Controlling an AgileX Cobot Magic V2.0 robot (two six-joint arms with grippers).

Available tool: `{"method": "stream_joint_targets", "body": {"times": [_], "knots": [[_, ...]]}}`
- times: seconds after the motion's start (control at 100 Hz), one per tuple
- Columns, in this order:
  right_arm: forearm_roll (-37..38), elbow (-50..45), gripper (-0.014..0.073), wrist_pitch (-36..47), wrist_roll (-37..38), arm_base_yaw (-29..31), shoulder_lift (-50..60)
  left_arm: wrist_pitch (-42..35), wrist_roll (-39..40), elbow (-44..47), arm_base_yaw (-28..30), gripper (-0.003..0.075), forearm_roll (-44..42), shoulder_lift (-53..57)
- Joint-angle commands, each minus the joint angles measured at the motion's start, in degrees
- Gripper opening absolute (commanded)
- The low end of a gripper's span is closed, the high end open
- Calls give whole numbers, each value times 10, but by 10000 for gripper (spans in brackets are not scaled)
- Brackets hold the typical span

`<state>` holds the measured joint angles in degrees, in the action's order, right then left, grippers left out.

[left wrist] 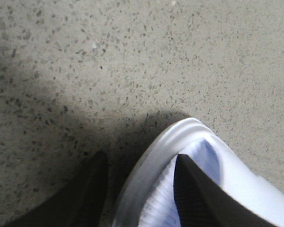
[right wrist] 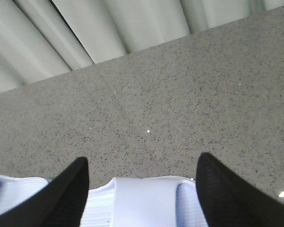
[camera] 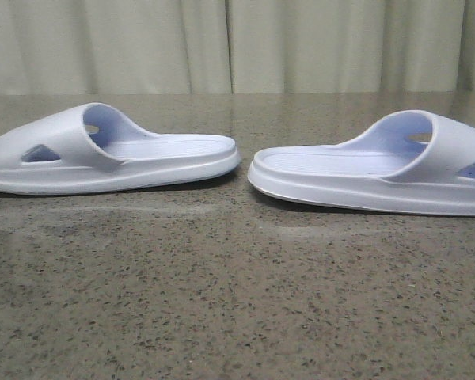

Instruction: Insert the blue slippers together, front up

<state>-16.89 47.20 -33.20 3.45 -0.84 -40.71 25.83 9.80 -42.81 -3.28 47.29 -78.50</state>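
While both arms sit low: grasps look near, none closed.
Slippers: pale lavender-blue foam slide sandals, left slipper (camera: 111, 154) and right slipper (camera: 380, 170), lie heel-to-heel along the speckled stone tabletop (camera: 237, 301), small gap between.
Left gripper (left wrist: 137, 189): open, straddling its slipper's rim.
Right gripper (right wrist: 142, 189): wide open above its slipper, holding nothing.

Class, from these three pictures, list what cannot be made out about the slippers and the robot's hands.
- Left slipper: toe cut off by the front view's left edge.
- Right slipper: toe cut off by the right edge.
- Left hand: left wrist view shows fingers straddling a slipper rim; whether it grips is unclear.
- Right arm: absent from the front view.
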Motion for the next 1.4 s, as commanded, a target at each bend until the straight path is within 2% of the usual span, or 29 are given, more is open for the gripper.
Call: {"method": "stream_joint_targets", "body": {"times": [0.0, 1.0, 1.12, 1.39], "knots": [[-6, 21, 419, 47, -4, 3, -2, -13, -6, -17, 0, 286, 16, 6], [-6, 21, 419, 47, -4, 3, -2, -4, -28, -17, 0, 282, 25, 4], [-6, 21, 419, 47, -4, 3, -2, -3, -35, -17, 0, 235, 26, 4], [-6, 21, 419, 47, -4, 3, -2, 2, -39, -17, 0, 79, 27, 4]]}}
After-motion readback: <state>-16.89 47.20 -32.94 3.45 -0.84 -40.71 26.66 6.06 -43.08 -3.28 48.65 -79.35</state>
